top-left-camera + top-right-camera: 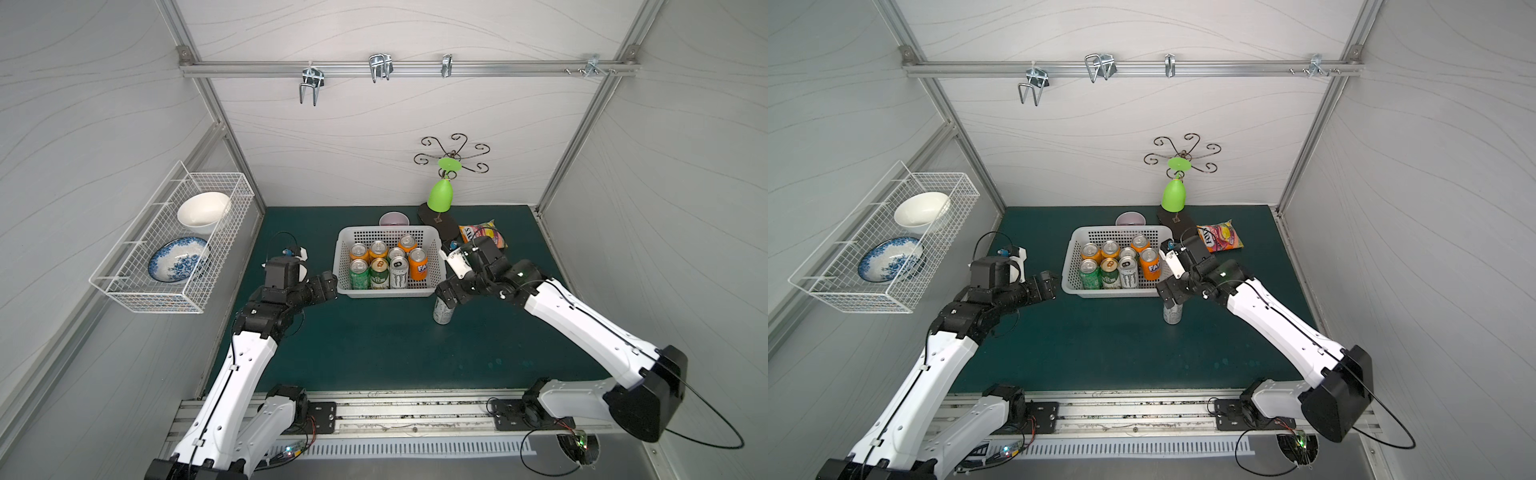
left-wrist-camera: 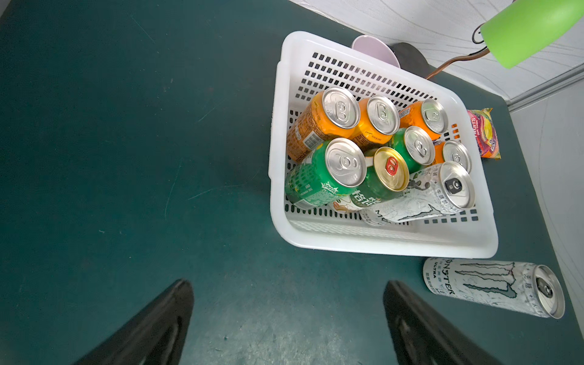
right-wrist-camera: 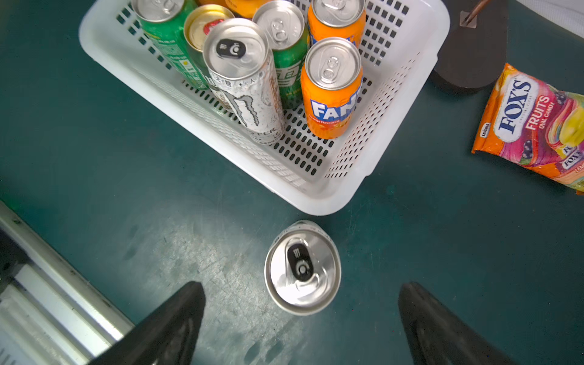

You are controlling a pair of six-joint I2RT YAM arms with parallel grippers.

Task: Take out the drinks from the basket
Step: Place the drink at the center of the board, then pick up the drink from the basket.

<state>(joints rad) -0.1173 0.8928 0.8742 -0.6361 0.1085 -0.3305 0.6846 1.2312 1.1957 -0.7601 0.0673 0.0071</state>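
White basket (image 1: pixel 384 293) at mid-table, holding eight upright drink cans (image 1: pixel 417 264); ninth, silver-white can (image 1: pixel 443 314) upright on the green table (image 1: pixel 374 353) just outside the basket's corner; right gripper (image 3: pixel 301 284) above this can, jaws apart, not touching; left gripper (image 2: pixel 288 282) spread, empty, beside the basket.

— What is sitting on the dark green table (image 1: pixel 374 353)?
— The white basket (image 1: pixel 388 294) is resting near the middle, and a tall silver-white can (image 1: pixel 443 313) is standing upright just beside its near right corner, not touching it.
— Anything lying farther back?
— A candy bag (image 1: pixel 1220 236) is lying flat beside a dark oval base (image 1: pixel 1177 220), and a pale cup (image 1: pixel 394 219) is sitting just behind the basket.
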